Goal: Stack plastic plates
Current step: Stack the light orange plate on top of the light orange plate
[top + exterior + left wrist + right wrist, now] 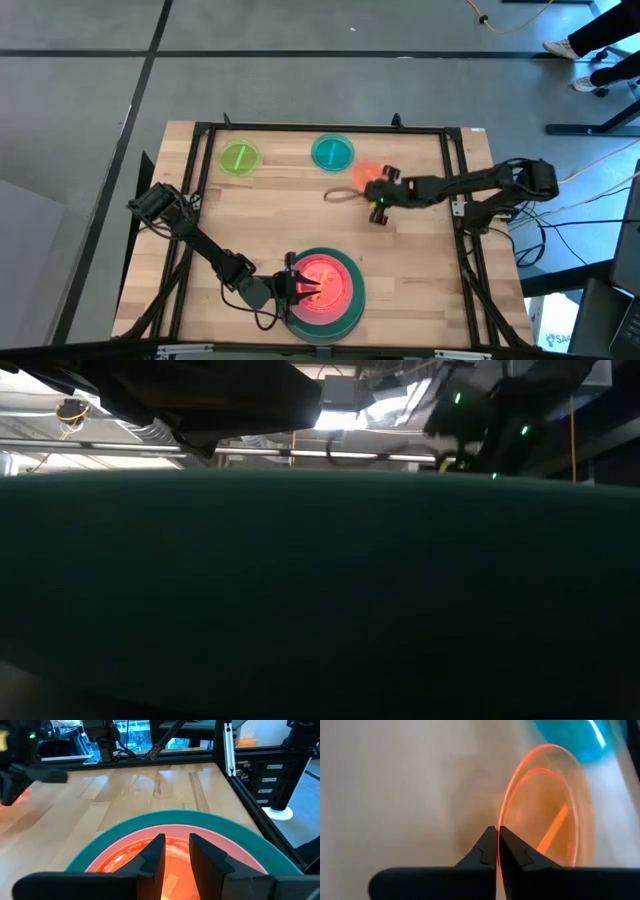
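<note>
A stack sits at the table's near edge: a large dark green plate (345,318) at the bottom, a pink plate (235,851) in it, and translucent orange-red plates (325,285) on top. My left gripper (177,857) is open just over the top plate's centre. My right gripper (497,845), right of centre, is shut on a translucent orange plate (545,810). A lime green plate (238,158) and a teal plate (332,152) lie flat near the far edge. The green plate's rim (320,580) fills the low view. My right gripper pinches the orange plate's rim (498,832) between its two fingers, slanting down from the table's right side. The plate stands tilted in the hold, its face turned sideways, and its far side points toward the teal plate (580,740). My left gripper: its fingertips do not touch the top plate.
A black frame (320,128) borders the wooden table. Bare wood lies between the stack and the far plates (280,215). The right arm (470,185) reaches in from the right edge, and the left arm (200,240) slants in from the left.
</note>
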Available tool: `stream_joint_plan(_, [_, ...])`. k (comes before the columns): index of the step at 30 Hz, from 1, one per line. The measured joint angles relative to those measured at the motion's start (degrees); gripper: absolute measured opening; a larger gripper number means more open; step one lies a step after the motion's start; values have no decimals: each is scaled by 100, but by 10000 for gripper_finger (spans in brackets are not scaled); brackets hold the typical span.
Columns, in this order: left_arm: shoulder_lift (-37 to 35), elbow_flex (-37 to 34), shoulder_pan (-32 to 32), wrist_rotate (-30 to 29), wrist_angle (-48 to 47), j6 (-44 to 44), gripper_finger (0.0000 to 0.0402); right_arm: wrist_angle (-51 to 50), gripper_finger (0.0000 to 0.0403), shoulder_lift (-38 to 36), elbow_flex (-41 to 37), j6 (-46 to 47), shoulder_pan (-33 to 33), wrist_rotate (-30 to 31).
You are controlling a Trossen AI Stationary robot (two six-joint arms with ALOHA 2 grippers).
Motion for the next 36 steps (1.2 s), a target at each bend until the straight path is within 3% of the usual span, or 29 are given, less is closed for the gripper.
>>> stream_joint_plan(10, [0, 0, -8, -2, 54, -9, 80, 222, 5, 0, 668, 4, 1995, -30])
stream_joint_plan(17, [0, 0, -51, -4, 55, 0, 80, 1085, 5, -2, 741, 39, 2985, -30])
stream_joint_plan(27, [-264, -2, -427, -308, -15, 453, 80, 2005, 5, 68, 741, 29, 3798, 87])
stream_joint_plan(31, [-398, 0, -622, -669, 17, 720, 80, 2476, 5, 247, 747, 24, 3909, 32])
stream_joint_plan(36, [-402, -34, -743, -658, 39, 762, 80, 3274, 5, 626, 746, 25, 3950, -264])
